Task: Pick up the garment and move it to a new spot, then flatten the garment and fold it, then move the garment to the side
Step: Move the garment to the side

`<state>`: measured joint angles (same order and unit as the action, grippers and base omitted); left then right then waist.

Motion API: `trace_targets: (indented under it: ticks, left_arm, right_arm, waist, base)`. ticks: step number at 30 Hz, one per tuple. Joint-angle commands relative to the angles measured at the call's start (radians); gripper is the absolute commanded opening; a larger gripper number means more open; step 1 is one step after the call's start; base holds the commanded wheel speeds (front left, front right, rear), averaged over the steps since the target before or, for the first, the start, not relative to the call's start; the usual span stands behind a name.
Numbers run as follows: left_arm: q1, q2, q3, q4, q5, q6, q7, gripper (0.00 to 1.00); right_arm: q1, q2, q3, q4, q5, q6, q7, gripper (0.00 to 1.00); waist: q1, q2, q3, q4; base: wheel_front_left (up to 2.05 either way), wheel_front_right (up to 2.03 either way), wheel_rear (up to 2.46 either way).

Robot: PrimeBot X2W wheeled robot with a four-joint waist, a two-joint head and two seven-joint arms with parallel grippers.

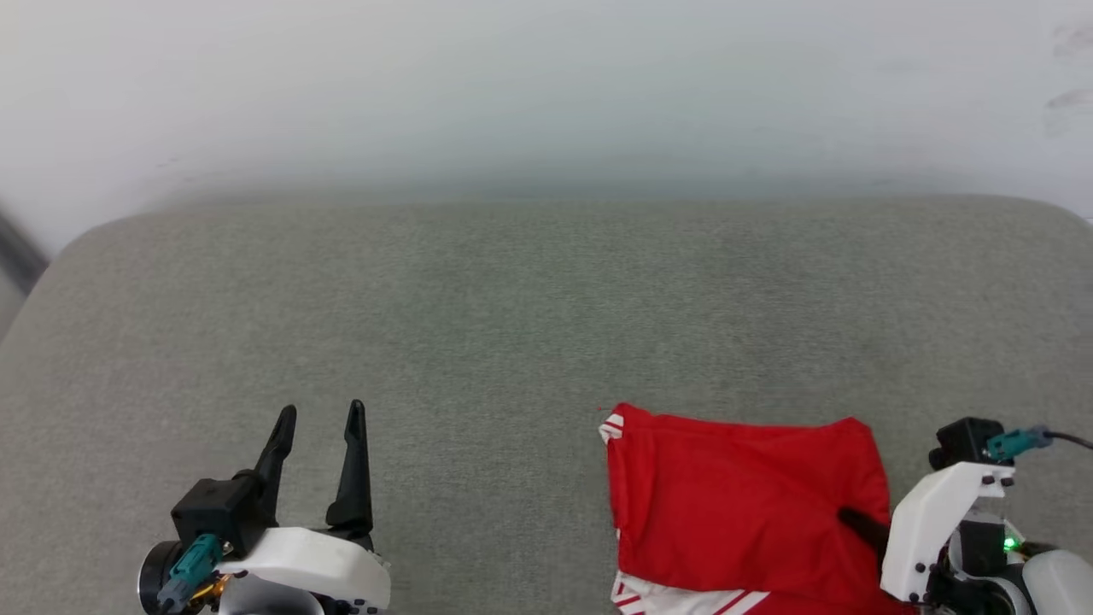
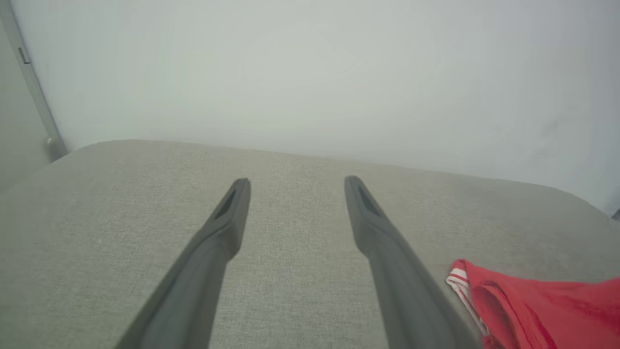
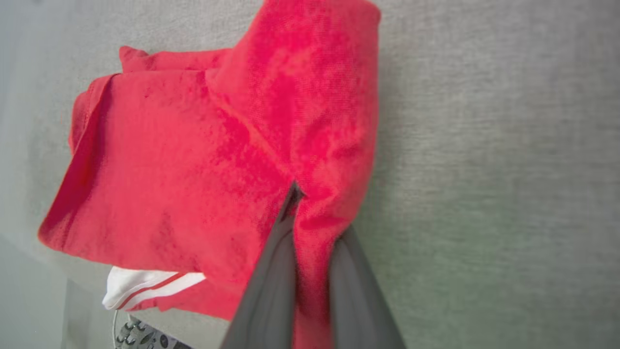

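Observation:
The garment [image 1: 743, 504], a red jersey with white red-striped trim, lies folded on the grey cushion at the lower right of the head view. My right gripper [image 1: 858, 523] is shut on its right edge; in the right wrist view the two dark fingers pinch a ridge of red cloth [image 3: 310, 213], their tips partly buried in it. A white sleeve end [image 3: 145, 286] sticks out under the fold. My left gripper [image 1: 320, 418] stands open at the lower left, well apart from the garment [image 2: 542, 305], with nothing between its fingers [image 2: 232, 213].
The grey fabric cushion [image 1: 512, 316] spreads wide to the left of and behind the garment. A pale wall [image 1: 546, 85] rises behind it. The cushion's rounded corners [image 1: 94, 235] show at the back left and right.

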<state>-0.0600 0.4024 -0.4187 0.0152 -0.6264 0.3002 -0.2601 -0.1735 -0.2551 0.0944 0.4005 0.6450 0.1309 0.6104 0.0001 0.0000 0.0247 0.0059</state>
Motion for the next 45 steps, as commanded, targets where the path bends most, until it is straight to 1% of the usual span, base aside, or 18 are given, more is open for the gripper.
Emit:
trace_targets:
  ticks: [1,5,6,7,8,9,11,14,17,24,28,32,33,34,35,36,41,45]
  left_arm:
    - [0.014,-0.008,-0.001,-0.010,0.008,0.003,-0.006,1.00]
    - [0.019,-0.024,0.006,-0.040,0.020,0.004,-0.006,1.00]
    - [0.019,-0.024,0.006,-0.040,0.020,0.004,-0.006,1.00]
    - [0.003,-0.026,0.012,-0.053,0.032,-0.002,-0.007,1.00]
    - [-0.016,-0.027,0.017,-0.067,0.041,-0.008,-0.007,1.00]
    - [-0.016,-0.027,0.017,-0.067,0.041,-0.008,-0.007,1.00]
    - [-0.051,-0.025,0.021,-0.083,0.065,-0.021,-0.006,1.00]
    - [-0.102,-0.012,0.026,-0.113,0.097,-0.032,-0.005,1.00]
    - [-0.162,0.005,0.022,-0.138,0.125,-0.049,-0.002,1.00]
    - [-0.292,0.053,-0.012,-0.208,0.177,-0.098,0.053,1.00]
    - [-0.339,0.066,-0.033,-0.240,0.199,-0.114,0.089,1.00]
    - [-0.367,0.078,-0.043,-0.264,0.209,-0.121,0.119,1.00]
    - [-0.373,0.080,-0.045,-0.267,0.212,-0.123,0.123,1.00]
    - [-0.377,0.081,-0.047,-0.268,0.213,-0.124,0.124,1.00]
    - [-0.378,0.082,-0.048,-0.268,0.214,-0.125,0.125,1.00]
    - [-0.378,0.082,-0.050,-0.268,0.215,-0.125,0.125,1.00]
    - [-0.364,0.079,-0.047,-0.249,0.209,-0.118,0.114,1.00]
    - [-0.330,0.064,-0.048,-0.217,0.193,-0.108,0.088,1.00]
  right_arm:
    - [-0.022,-0.010,-0.009,0.008,-0.041,0.000,-0.015,0.00]
    - [-0.076,-0.016,-0.029,0.016,-0.139,0.000,-0.040,0.00]
    - [-0.076,-0.016,-0.029,0.016,-0.139,0.000,-0.040,0.00]
    - [-0.107,-0.017,-0.035,0.019,-0.174,0.000,-0.056,0.00]
    - [-0.127,-0.020,-0.040,0.020,-0.187,-0.001,-0.066,0.00]
    - [-0.127,-0.020,-0.040,0.020,-0.187,-0.001,-0.066,0.00]
    - [-0.163,-0.025,-0.049,0.025,-0.216,-0.001,-0.089,0.00]
    - [-0.233,-0.048,-0.071,0.036,-0.254,-0.001,-0.133,0.00]
    - [-0.300,-0.066,-0.113,0.071,-0.301,0.000,-0.180,0.00]
    - [-0.456,-0.109,-0.290,0.174,-0.430,-0.001,-0.327,0.00]
    - [-0.510,-0.090,-0.381,0.232,-0.495,-0.001,-0.423,0.00]
    - [-0.550,-0.064,-0.442,0.292,-0.537,-0.001,-0.511,0.00]
    - [-0.558,-0.059,-0.455,0.307,-0.551,-0.001,-0.536,0.06]
    - [-0.569,-0.052,-0.464,0.323,-0.560,-0.001,-0.556,0.33]
    - [-0.575,-0.050,-0.473,0.339,-0.575,-0.001,-0.575,0.82]
    - [-0.581,-0.051,-0.482,0.351,-0.592,-0.001,-0.597,1.00]
    - [-0.588,-0.049,-0.519,0.389,-0.663,-0.001,-0.700,1.00]
    - [-0.554,-0.030,-0.522,0.399,-0.696,-0.001,-0.773,1.00]
  waist:
    - [-0.0001,0.0000,-0.007,-0.060]
    - [-0.0001,0.0000,0.023,-0.160]
    - [-0.0001,0.0000,0.023,-0.160]
    - [-0.0001,0.0000,0.054,-0.209]
    - [-0.0001,0.0000,0.081,-0.231]
    - [-0.0001,0.0000,0.081,-0.231]
    - [-0.0001,0.0000,0.133,-0.263]
    - [-0.0001,0.0000,0.228,-0.310]
    - [-0.0001,0.0000,0.315,-0.340]
    - [-0.0001,0.0000,0.491,-0.367]
    - [-0.0001,0.0000,0.549,-0.362]
    - [-0.0001,0.0000,0.596,-0.352]
    - [-0.0001,0.0000,0.603,-0.349]
    - [-0.0001,0.0000,0.607,-0.346]
    - [-0.0001,0.0000,0.608,-0.344]
    - [-0.0001,0.0000,0.609,-0.342]
    - [-0.0001,0.0000,0.576,-0.338]
    - [-0.0001,0.0000,0.502,-0.339]
  base:
    - [0.00,0.00,0.00]
    - [0.00,0.00,0.00]
    - [0.00,0.00,0.00]
    - [0.00,0.00,0.00]
    - [0.00,0.00,0.00]
    - [0.00,0.00,0.00]
    - [0.00,0.00,0.00]
    - [0.00,0.00,0.00]
    - [0.00,0.00,0.00]
    - [0.00,0.00,0.00]
    - [0.00,0.00,0.00]
    - [0.00,0.00,0.00]
    - [0.00,0.00,0.00]
    - [0.00,0.00,0.00]
    - [0.00,0.00,0.00]
    - [0.00,0.00,0.00]
    - [0.00,0.00,0.00]
    - [0.00,0.00,0.00]
